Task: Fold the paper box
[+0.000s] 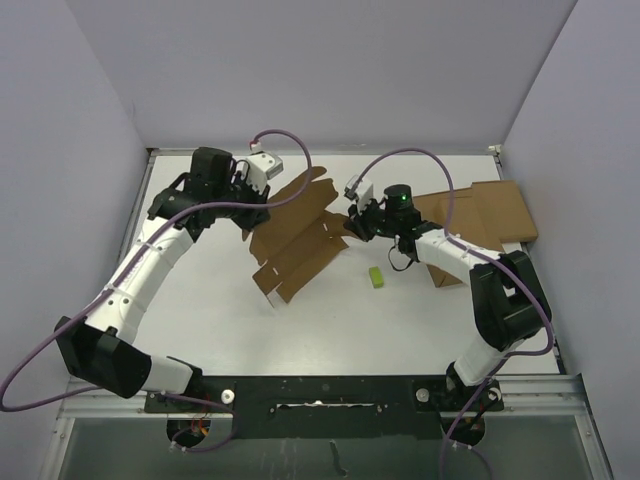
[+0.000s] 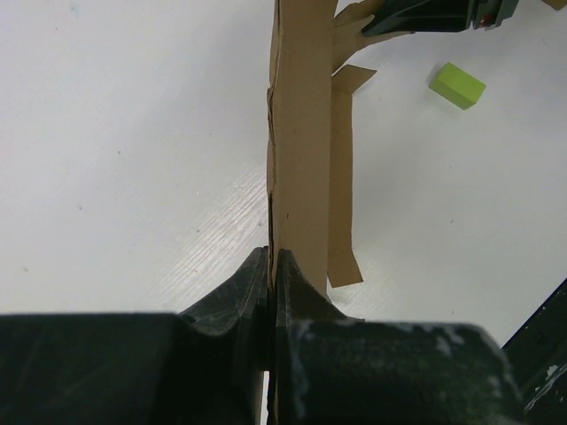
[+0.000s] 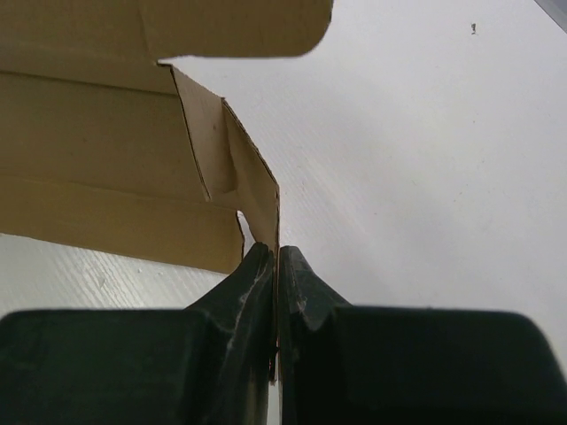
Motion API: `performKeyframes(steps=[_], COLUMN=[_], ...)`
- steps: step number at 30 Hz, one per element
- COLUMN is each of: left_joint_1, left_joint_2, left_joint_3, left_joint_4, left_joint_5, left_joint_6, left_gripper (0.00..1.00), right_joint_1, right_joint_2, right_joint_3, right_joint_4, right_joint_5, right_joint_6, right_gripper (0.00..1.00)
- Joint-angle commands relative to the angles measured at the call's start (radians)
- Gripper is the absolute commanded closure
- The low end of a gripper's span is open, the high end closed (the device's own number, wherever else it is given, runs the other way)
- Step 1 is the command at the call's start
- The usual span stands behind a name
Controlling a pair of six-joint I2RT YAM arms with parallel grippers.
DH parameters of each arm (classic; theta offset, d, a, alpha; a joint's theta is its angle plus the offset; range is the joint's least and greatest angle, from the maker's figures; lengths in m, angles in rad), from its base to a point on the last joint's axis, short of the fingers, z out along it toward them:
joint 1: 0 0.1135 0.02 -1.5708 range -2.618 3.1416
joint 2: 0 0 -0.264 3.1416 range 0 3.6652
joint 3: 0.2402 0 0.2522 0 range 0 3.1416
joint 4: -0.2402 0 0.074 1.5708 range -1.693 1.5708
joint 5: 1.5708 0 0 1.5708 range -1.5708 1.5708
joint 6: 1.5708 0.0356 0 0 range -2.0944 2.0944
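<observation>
The paper box (image 1: pixel 298 232) is a brown die-cut cardboard sheet with flaps, held tilted above the white table between both arms. My left gripper (image 1: pixel 252 205) is shut on its left edge; in the left wrist view the sheet (image 2: pixel 306 150) runs straight up from the closed fingertips (image 2: pixel 273 258). My right gripper (image 1: pixel 357 222) is shut on a raised side flap at the sheet's right; in the right wrist view that flap (image 3: pixel 252 190) stands up from the fingertips (image 3: pixel 275 254), with the sheet's panels (image 3: pixel 97 168) to the left.
A small green block (image 1: pixel 376 277) lies on the table just right of the sheet and also shows in the left wrist view (image 2: pixel 458 85). A larger flat brown cardboard slab (image 1: pixel 490 212) lies at the right, partly under my right arm.
</observation>
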Motion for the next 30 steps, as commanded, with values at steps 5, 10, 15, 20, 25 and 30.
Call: performKeyframes(steps=[5, 10, 15, 20, 25, 30], left_joint_1=[-0.031, -0.032, -0.033, -0.033, -0.033, -0.033], left_joint_2=[-0.008, -0.018, -0.014, -0.018, -0.029, -0.059], left_joint_3=[-0.038, -0.092, -0.16, -0.208, -0.253, -0.3], left_joint_4=[0.076, 0.104, 0.155, 0.203, 0.243, 0.286], left_joint_5=[0.081, 0.105, 0.124, 0.13, 0.132, 0.134], left_joint_6=[-0.052, -0.083, -0.119, -0.145, -0.156, -0.163], left_gripper=[1.0, 1.0, 1.0, 1.0, 1.0, 1.0], right_joint_1=[-0.013, -0.018, -0.039, -0.055, -0.056, -0.056], right_joint_2=[0.003, 0.007, 0.022, 0.029, 0.047, 0.056], right_joint_3=[-0.043, -0.066, -0.068, -0.075, -0.065, -0.044], right_joint_4=[0.164, 0.179, 0.144, 0.112, 0.065, 0.003], right_joint_5=[-0.042, -0.097, -0.177, -0.236, -0.29, -0.324], right_joint_6=[0.11, 0.123, 0.126, 0.115, 0.104, 0.084], right_gripper=[1.0, 1.0, 1.0, 1.0, 0.98, 0.92])
